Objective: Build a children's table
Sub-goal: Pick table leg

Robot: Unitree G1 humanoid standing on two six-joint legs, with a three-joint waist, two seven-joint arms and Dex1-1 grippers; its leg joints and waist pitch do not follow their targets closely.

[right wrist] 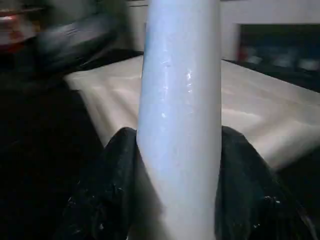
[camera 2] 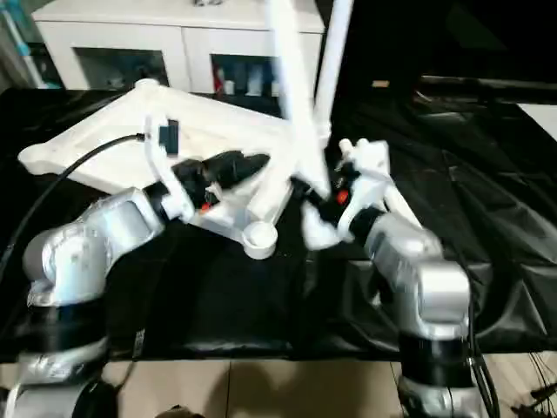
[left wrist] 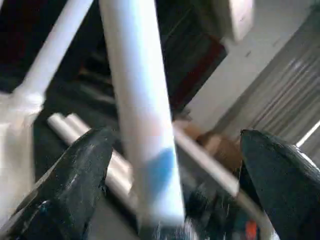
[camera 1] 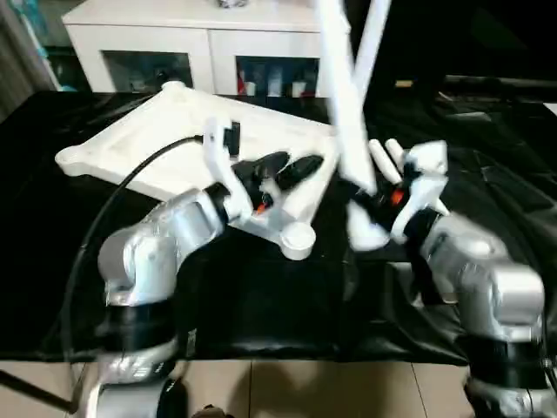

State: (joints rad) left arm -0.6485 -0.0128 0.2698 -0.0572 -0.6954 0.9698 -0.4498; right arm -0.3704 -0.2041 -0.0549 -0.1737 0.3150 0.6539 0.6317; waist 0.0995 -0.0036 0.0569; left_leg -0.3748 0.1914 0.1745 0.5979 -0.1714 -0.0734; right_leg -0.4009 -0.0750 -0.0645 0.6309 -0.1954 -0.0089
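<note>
The white tabletop (camera 1: 165,131) lies underside up on the black sheet, one round corner socket (camera 1: 298,241) pointing toward me. My right gripper (camera 1: 376,202) is shut on a long white leg (camera 1: 344,104) that rises steeply, leaning left; in the right wrist view both fingers (right wrist: 117,170) press its sides. A second leg (camera 1: 372,39) stands behind it at the tabletop's far corner. Two more legs (camera 1: 383,157) lie on the sheet beside the right gripper. My left gripper (camera 1: 291,167) hovers open over the tabletop's near edge, its fingers (left wrist: 75,175) spread wide and holding nothing.
A white cabinet (camera 1: 200,35) with glass doors stands behind the black-sheeted work table (camera 1: 261,296). A black cable (camera 1: 113,200) loops from my left wrist over the left forearm. The table's front edge runs just below my elbows, with tiled floor beyond it.
</note>
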